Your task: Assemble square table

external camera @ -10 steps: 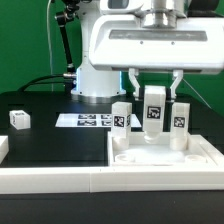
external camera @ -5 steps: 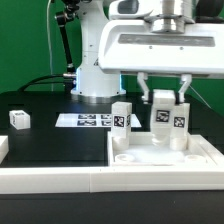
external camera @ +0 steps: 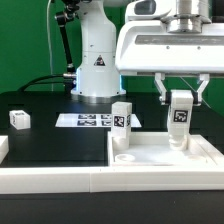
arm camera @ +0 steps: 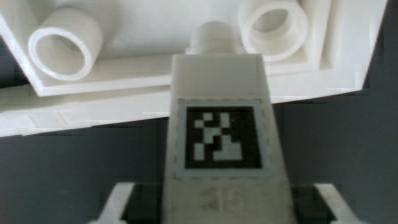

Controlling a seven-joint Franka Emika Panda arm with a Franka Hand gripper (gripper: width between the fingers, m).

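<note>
- Gripper (external camera: pixel 183 100) is up over the exterior view's right side of the square top (external camera: pixel 150 155). Fingers are pinched narrow on the upper sides of the held leg (external camera: pixel 181 120), which hangs upright with its tag facing the camera.
- Wrist view: held leg (arm camera: pixel 222 130) runs straight out from between the fingers. Its far end points at the top's underside between two round sockets (arm camera: pixel 63 45) (arm camera: pixel 276 22), nearer the second. It is not over either one.
- The exterior view doesn't show whether the leg's lower end touches the top.
- Standing leg (external camera: pixel 122 118) is upright in the top at the exterior view's left.
- Loose leg (external camera: pixel 19 119) lies on the black table well apart, left of the marker board (external camera: pixel 88 121).
- Step in hand, by my reading: seat the held leg in a free corner socket.
- Doing it well:
  - Centre the leg's end over the socket mouth before descending, since an off-centre approach would catch the socket's raised rim.
  - Keep the leg plumb and go down slowly.
  - If it needs turning in, keep the downward push light so the top doesn't skate.
  - Open the fingers only once the leg stands by itself.
</note>
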